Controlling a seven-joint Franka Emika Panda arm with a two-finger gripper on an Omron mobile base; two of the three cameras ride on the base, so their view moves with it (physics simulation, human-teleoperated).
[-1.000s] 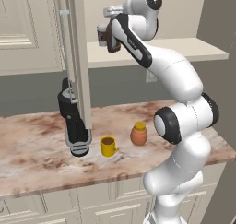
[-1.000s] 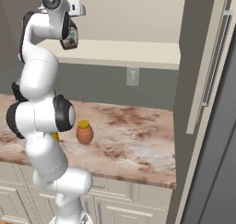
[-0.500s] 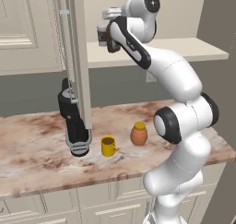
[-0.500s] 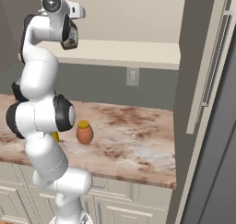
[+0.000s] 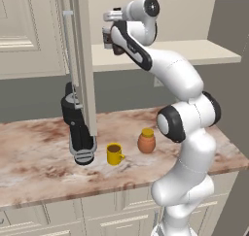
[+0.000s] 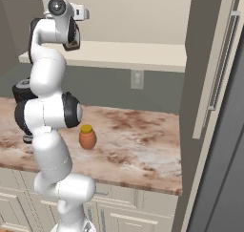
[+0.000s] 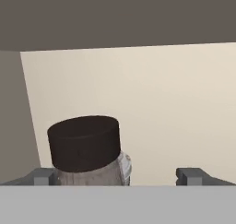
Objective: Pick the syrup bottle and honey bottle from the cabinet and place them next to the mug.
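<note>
One dark brown syrup bottle (image 7: 87,151) stands upright, dark cap up, between the wide-open two-finger gripper (image 7: 117,176) jaws.

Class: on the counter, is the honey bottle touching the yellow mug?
Apart. The left base view shows a strip of bare marble counter between the honey bottle and the mug, which stands to its left.

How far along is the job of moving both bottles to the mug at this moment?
Done: the honey bottle stands on the counter beside the mug. In hand: the open pincer is at the syrup bottle on the cabinet shelf, not closed on it. Left: grip, carry down, set it by the mug.
</note>
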